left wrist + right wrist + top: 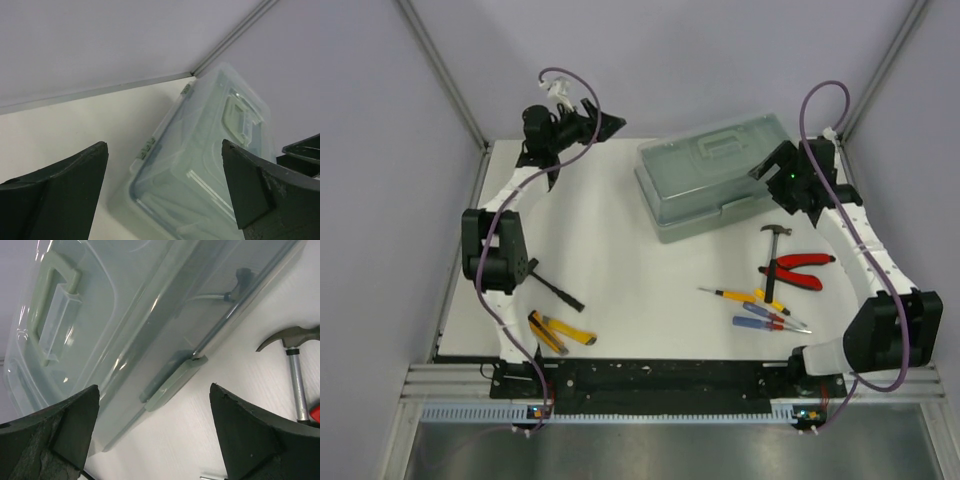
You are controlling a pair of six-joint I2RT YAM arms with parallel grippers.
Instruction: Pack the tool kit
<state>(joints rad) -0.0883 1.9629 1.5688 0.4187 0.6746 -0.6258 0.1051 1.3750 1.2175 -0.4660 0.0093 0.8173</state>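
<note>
The sage-green toolbox point(712, 176) stands at the back right of the table with its translucent lid down and its handle point(720, 146) on top. My right gripper point(767, 168) hovers open at the box's right end. In the right wrist view its jaws point(154, 387) stand wide around the front latch point(172, 382) without touching it. My left gripper point(610, 126) hangs open at the back left, well apart from the box, with the toolbox point(200, 165) seen between its jaws point(164, 145). A hammer point(775, 243), red pliers point(802, 268), screwdrivers point(760, 308) and yellow pliers point(560, 333) lie on the table.
A black-handled tool point(556, 288) lies beside the left arm. The hammer's head point(292, 335) lies just in front of the right gripper's fingers. Grey walls enclose the table on the left, back and right.
</note>
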